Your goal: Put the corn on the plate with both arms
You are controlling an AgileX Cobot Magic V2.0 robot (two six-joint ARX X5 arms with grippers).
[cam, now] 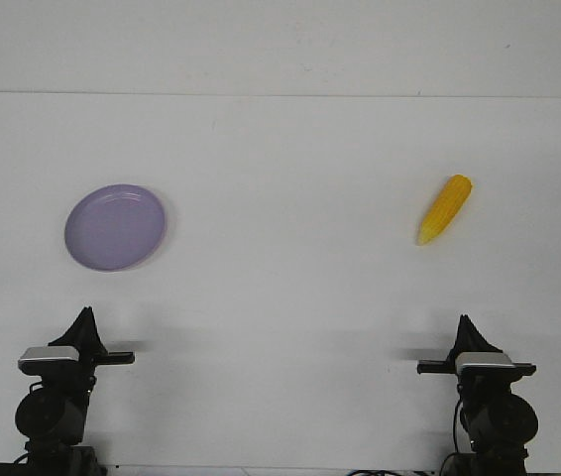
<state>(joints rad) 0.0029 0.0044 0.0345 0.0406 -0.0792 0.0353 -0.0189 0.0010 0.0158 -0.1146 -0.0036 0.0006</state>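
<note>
The yellow corn [445,208] lies on the white table at the right, its paler pointed tip toward me and its blunt end away. The lavender plate [115,226] sits flat on the table at the left, with nothing in it. My left gripper [85,315] is low at the near left, well short of the plate. My right gripper [465,321] is low at the near right, in front of the corn and apart from it. Both grippers show as a single point with the fingers together, and both hold nothing.
The white table [280,278] runs back to a far edge [280,94] with a pale wall behind. The corn and plate lie far apart, on opposite sides.
</note>
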